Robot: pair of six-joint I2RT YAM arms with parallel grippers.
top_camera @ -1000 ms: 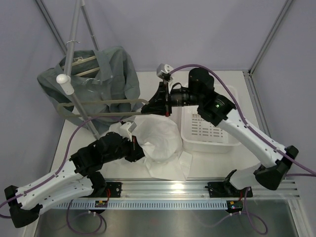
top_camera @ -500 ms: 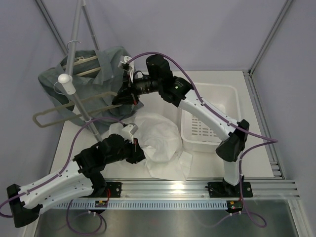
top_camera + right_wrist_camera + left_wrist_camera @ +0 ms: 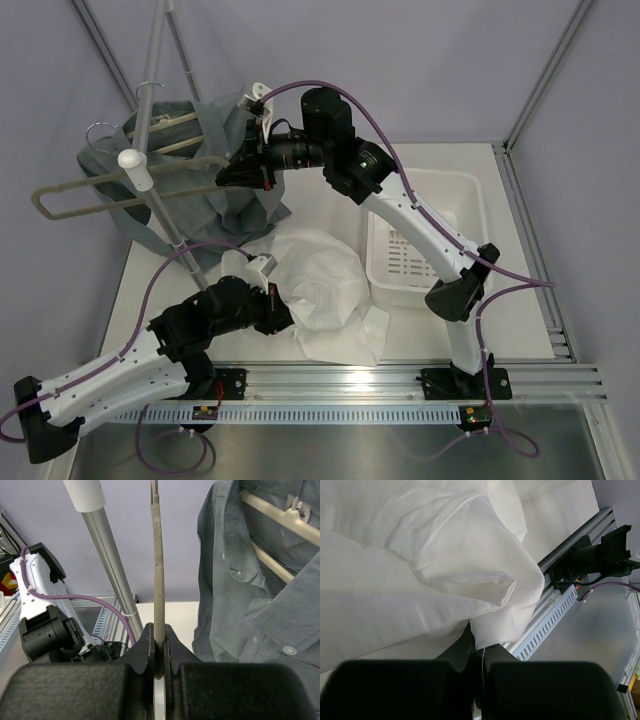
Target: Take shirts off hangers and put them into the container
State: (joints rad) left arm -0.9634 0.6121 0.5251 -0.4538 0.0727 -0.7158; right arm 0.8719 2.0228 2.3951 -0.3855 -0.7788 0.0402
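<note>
The white shirt (image 3: 322, 288) lies crumpled on the table, and my left gripper (image 3: 281, 306) is shut on a fold of it; in the left wrist view that white shirt (image 3: 445, 555) bunches right at my left gripper (image 3: 478, 641). The grey-green shirt (image 3: 243, 128) hangs at the back left on a light-wood hanger (image 3: 178, 124). My right gripper (image 3: 229, 175) is beside it, shut on an empty beige hanger. From the right wrist, the empty hanger runs up from my right gripper (image 3: 159, 639), with the grey-green shirt (image 3: 260, 580) and hanger (image 3: 275, 516) to the right. The white container (image 3: 463, 205) sits at the right.
A metal pole (image 3: 157, 60) with a white knob (image 3: 133, 166) slants over the back left corner. An aluminium rail (image 3: 400, 380) runs along the table's near edge. The right arm stretches across the table above the container's left side.
My right arm has swung left and back, carrying the empty beige hanger toward the far left. The left arm and the white shirt have stayed put.
</note>
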